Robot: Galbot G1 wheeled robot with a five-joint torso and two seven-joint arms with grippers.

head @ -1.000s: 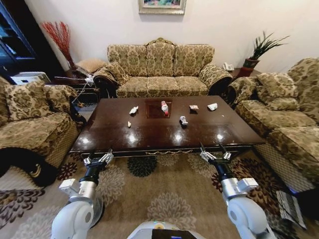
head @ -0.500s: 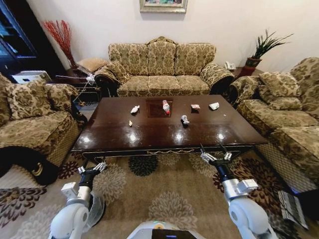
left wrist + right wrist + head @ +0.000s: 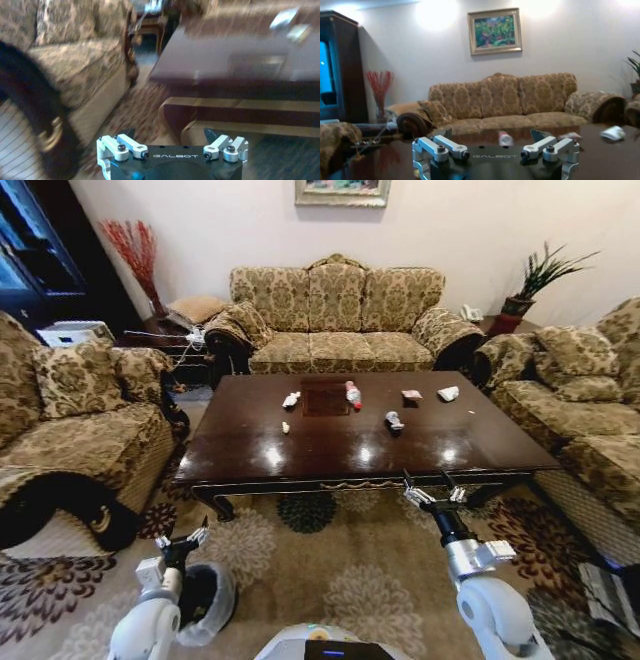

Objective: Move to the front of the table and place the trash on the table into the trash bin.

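Trash bin (image 3: 207,603) is sitting at the lower left of my head view, on the carpet (image 3: 340,565) just beside my left gripper (image 3: 182,542); I am seeing its black inside and the white bag over its rim. That gripper is hanging low over the carpet with its jaws spread wide and nothing between them. In the left wrist view the open left gripper (image 3: 168,133) is facing the near corner of the table (image 3: 240,56), with an armchair (image 3: 70,56) on the other side.

My right gripper (image 3: 431,485) is hovering at the lower centre-right of the head view, just before the near edge of the table (image 3: 330,455), jaws also wide apart and holding nothing.

I am counting six pieces of trash on the tabletop, all well beyond both grippers. Nearest the front is a small scrap (image 3: 285,427) left of centre, then a crumpled wrapper (image 3: 394,420) to the right. Farther back, running left to right, are a white paper wad (image 3: 291,399), a small bottle with a red label (image 3: 352,394) beside the square inlay, a reddish wrapper (image 3: 411,394), and another white wad (image 3: 448,393).

One sofa (image 3: 340,315) is standing behind the table at the top centre.
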